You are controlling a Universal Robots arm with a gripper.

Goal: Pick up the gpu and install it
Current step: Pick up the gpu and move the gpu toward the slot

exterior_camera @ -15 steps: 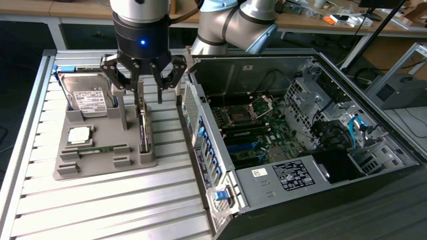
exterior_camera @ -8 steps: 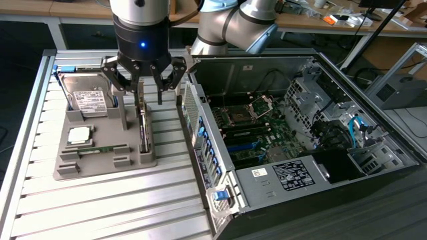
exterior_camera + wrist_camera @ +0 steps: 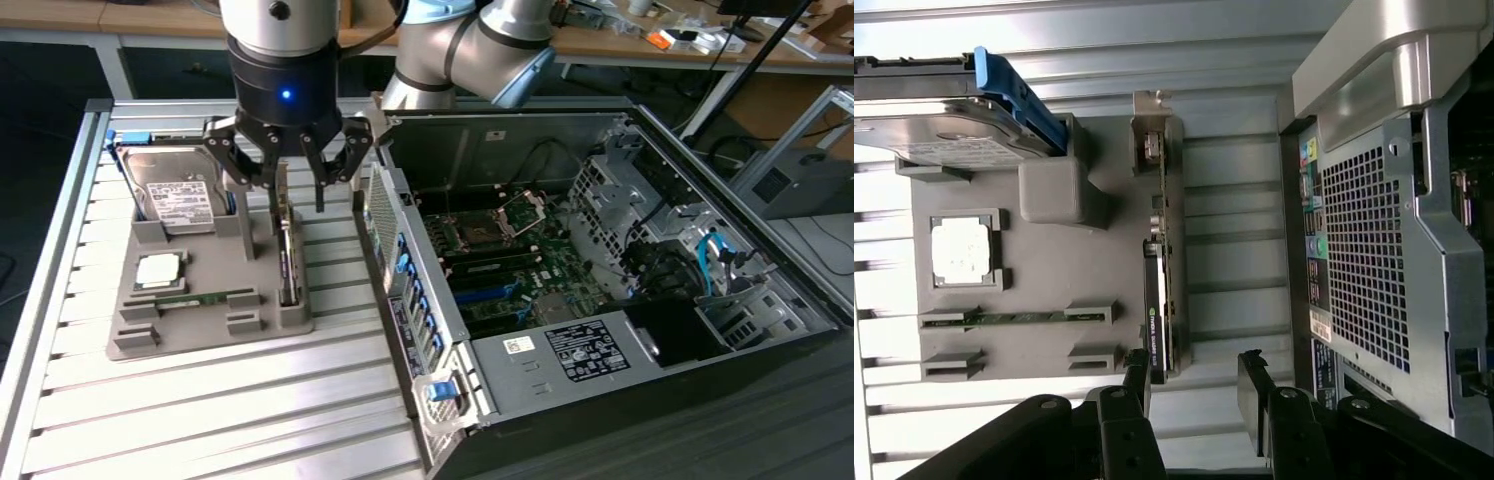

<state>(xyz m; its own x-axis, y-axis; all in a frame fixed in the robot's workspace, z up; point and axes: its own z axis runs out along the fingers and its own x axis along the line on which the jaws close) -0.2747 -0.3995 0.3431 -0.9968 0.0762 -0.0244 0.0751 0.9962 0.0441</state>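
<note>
The gpu (image 3: 287, 255) is a thin card standing on edge in a slot of the grey holder (image 3: 200, 325) on the slatted table. In the wrist view the gpu (image 3: 1164, 250) shows its silver bracket at the far end. My gripper (image 3: 296, 198) hangs open right above the card's front part and holds nothing. In the wrist view the gripper (image 3: 1194, 395) has its black fingers (image 3: 1137, 385) wide apart, one of them close beside the card's near end. The open computer case (image 3: 561, 250) lies at the exterior view's right.
The holder also carries a silver hard drive (image 3: 180, 195) in a blue frame, a square processor (image 3: 160, 268) and a narrow memory stick (image 3: 200, 298). The case's perforated rear wall (image 3: 1364, 260) stands close beside the holder. Bare slatted table (image 3: 227, 420) lies in front of the holder.
</note>
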